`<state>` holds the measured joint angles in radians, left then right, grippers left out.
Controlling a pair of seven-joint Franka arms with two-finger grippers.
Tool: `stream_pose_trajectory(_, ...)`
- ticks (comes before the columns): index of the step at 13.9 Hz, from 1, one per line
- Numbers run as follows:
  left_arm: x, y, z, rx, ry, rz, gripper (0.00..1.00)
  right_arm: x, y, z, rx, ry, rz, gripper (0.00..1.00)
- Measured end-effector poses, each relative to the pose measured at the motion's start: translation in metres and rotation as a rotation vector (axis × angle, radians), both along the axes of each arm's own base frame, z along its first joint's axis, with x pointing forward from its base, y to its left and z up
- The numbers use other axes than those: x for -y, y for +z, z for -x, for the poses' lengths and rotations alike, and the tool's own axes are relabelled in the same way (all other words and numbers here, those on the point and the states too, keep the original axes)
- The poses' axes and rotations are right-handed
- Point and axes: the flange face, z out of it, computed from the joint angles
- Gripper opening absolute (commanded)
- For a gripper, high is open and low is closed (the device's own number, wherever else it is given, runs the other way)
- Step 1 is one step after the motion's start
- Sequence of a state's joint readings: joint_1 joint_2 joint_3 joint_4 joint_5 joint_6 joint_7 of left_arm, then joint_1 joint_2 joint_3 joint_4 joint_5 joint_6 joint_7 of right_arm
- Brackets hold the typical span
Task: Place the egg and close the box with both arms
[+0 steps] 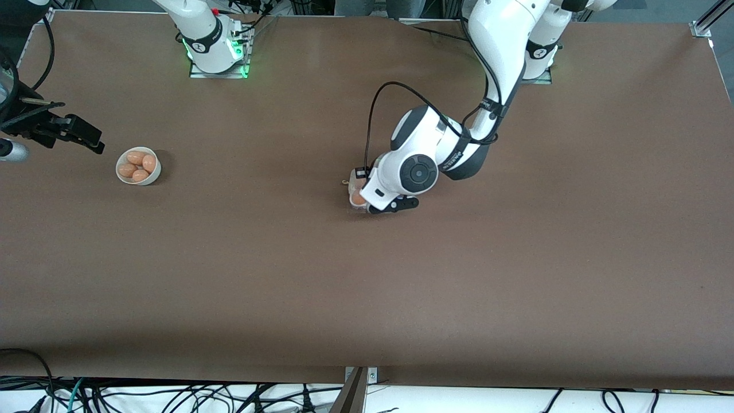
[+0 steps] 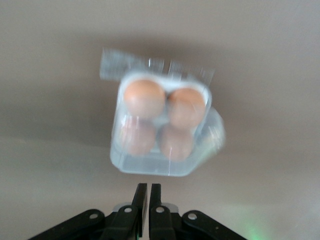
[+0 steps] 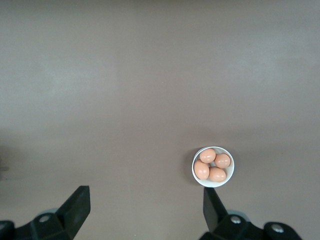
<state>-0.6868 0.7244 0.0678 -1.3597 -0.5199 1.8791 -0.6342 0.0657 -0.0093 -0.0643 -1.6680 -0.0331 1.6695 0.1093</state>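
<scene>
Eggs in the carton, lid down, both grippers empty

Carton and bowl were the only things we found on the brown table (image 1: pixel 367 287). We saw the box (image 2: pixel 162 132) near the table's middle, mostly hidden in the front view beneath the left arm's wrist, with only its edge toward the right arm's end showing. From the left wrist view we counted four tan eggs filling its four cells, the clear lid appearing to lie over them, though blur kept us from judging whether it was latched. We could not pick out the egg of the task among the four.

We saw the left gripper (image 2: pixel 148 197) raised above the table, over and to one side of the box, its two fingers pressed together on nothing.

We found the white bowl (image 1: pixel 138 166) well apart from the box, at about nine o'clock from it in the front view, holding four more eggs (image 3: pixel 212 164). The right gripper (image 3: pixel 145 205) hung high near that end of the table, fingers spread wide and empty, at roughly ten o'clock from the bowl in the front view.
</scene>
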Motion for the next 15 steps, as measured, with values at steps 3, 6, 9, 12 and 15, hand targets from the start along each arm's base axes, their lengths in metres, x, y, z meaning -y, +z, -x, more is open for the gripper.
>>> stream_pose_trajectory(3, -0.017, 0.033, -0.028, 0.137, -0.043, -0.079, 0.95, 0.000, 0.000, 0.000, 0.000, 0.000, 0.000, 1.00)
stream_pose_trajectory(6, -0.035, 0.073, -0.044, 0.280, -0.119, -0.217, 1.00, 0.000, 0.000, 0.000, 0.001, 0.001, 0.000, 1.00)
stream_pose_trajectory(9, -0.095, 0.131, -0.071, 0.336, -0.060, -0.277, 1.00, -0.001, 0.000, 0.000, 0.001, 0.003, 0.000, 1.00)
stream_pose_trajectory(12, -0.177, 0.182, -0.107, 0.359, 0.060, -0.289, 1.00, -0.002, 0.000, 0.000, 0.001, 0.004, 0.000, 1.00)
stream_pose_trajectory(15, -0.236, 0.209, -0.123, 0.364, 0.036, -0.356, 1.00, -0.002, 0.000, 0.000, 0.002, 0.004, 0.000, 1.00)
